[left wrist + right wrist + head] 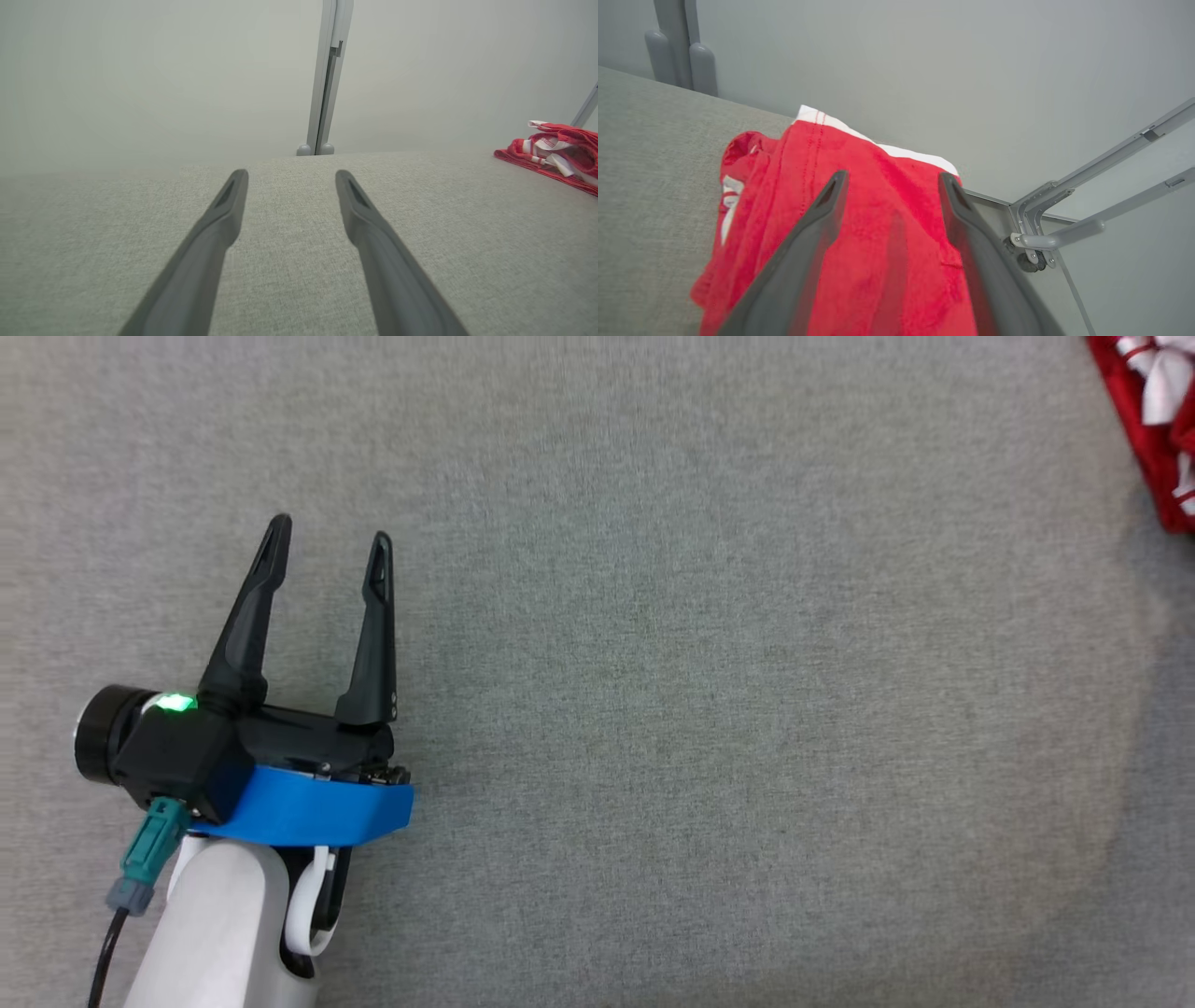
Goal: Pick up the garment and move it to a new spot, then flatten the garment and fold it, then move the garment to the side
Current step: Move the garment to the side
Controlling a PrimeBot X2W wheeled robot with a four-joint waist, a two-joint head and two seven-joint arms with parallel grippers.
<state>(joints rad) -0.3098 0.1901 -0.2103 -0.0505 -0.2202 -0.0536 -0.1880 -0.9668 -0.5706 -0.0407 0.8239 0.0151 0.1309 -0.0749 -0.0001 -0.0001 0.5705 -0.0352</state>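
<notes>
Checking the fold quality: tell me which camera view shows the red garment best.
The right wrist view: the garment lies close up beyond the open right gripper, stitching and white trim plain. The head view catches a corner at its upper right edge; the left wrist view shows it small and distant at right.

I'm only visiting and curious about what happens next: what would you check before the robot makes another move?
1. Garment on the table: ok, by its far right corner.
2. Garment lying flat: not ok, it looks rumpled.
3. Right jaws apart: ok, spread over the red cloth.
4. Left jaws apart, holding nothing: ok.
5. Garment fully inside the table edge: cannot tell.
</notes>
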